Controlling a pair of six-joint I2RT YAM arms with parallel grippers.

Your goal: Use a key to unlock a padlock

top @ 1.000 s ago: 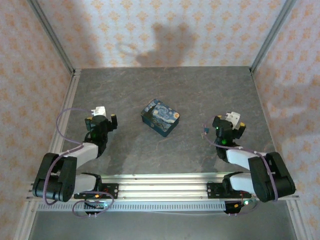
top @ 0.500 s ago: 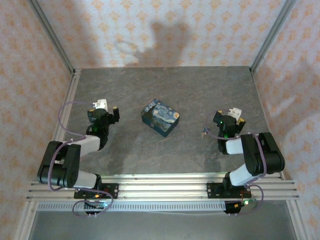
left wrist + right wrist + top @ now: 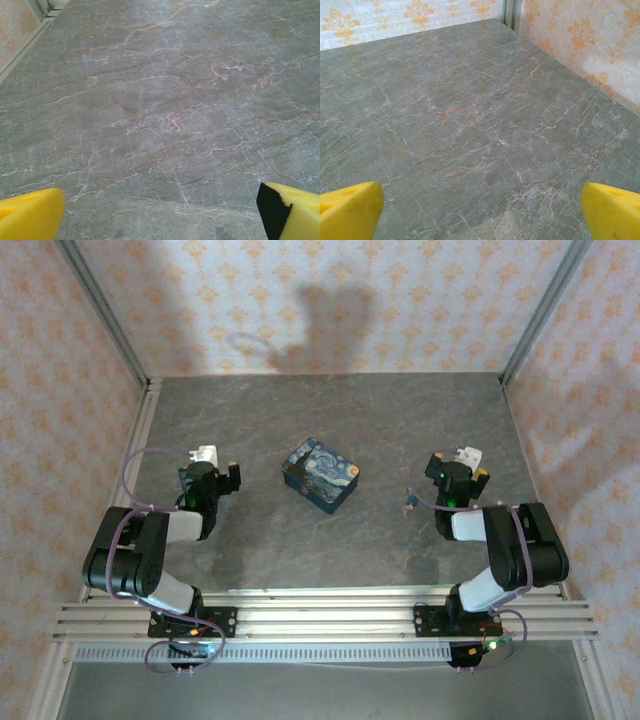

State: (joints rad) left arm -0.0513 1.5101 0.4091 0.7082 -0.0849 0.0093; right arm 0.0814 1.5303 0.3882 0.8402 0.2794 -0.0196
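Left claw [image 3: 160, 212] spread above table [image 3: 330, 410]; right claw [image 3: 481, 212] spread; padlock [image 3: 409, 503] lying near right claw.

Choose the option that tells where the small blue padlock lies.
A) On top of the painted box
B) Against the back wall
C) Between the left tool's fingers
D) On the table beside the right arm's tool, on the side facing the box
D: the padlock lies on the table close beside the right tool, well apart from the box.
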